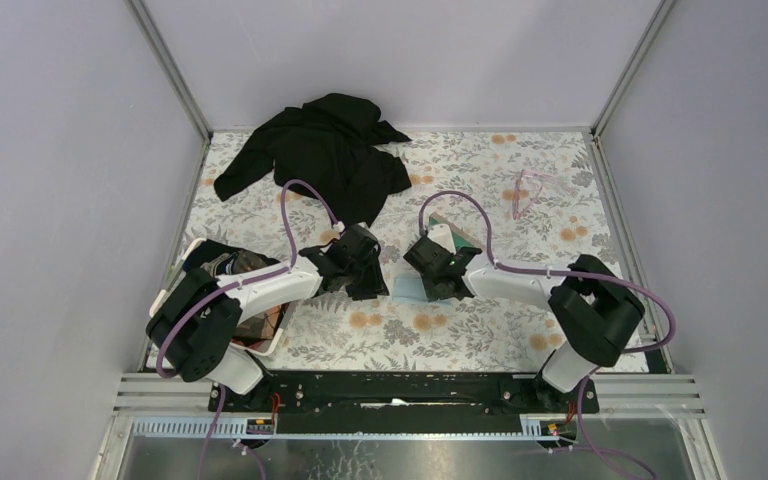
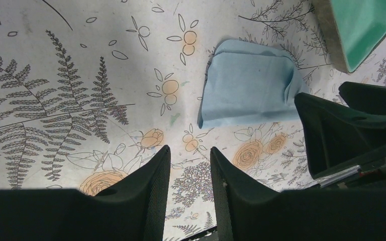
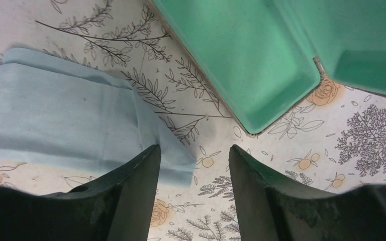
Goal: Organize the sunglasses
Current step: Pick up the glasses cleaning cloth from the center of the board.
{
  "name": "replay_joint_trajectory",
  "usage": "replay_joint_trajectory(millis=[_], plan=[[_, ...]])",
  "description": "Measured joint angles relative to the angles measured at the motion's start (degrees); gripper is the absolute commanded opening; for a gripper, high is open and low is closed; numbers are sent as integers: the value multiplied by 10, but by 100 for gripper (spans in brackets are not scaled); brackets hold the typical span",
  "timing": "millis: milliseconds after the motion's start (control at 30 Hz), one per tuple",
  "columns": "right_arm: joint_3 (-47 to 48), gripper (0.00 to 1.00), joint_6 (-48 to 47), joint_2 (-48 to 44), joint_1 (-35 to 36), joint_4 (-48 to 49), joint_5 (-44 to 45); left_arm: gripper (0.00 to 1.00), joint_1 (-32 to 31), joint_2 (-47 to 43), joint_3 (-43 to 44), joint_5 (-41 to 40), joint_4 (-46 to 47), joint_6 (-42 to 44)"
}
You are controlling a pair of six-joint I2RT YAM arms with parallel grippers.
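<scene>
Lying seemingly unobstructed near table (image 1: 480, 160) edge: sunglasses (image 1: 520, 196)

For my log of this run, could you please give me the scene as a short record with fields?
left gripper: open, empty
right gripper: open, empty, one finger over the cloth's edge
sunglasses: far right, not held, not in the case
case: open, green lining up, nothing seen inside
cloth: light blue, lying flat beside the case, between the grippers
garment: black, heaped far left
</scene>
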Motion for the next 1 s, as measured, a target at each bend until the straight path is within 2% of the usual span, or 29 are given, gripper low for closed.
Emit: replay_joint_trajectory(millis=[533,1000], plan=[[0,60,-12,-13,0,40,-44,39,0,1,0,0,0,0],[0,59,-24,17,1,42,-18,39,0,15,4,1,1,0]])
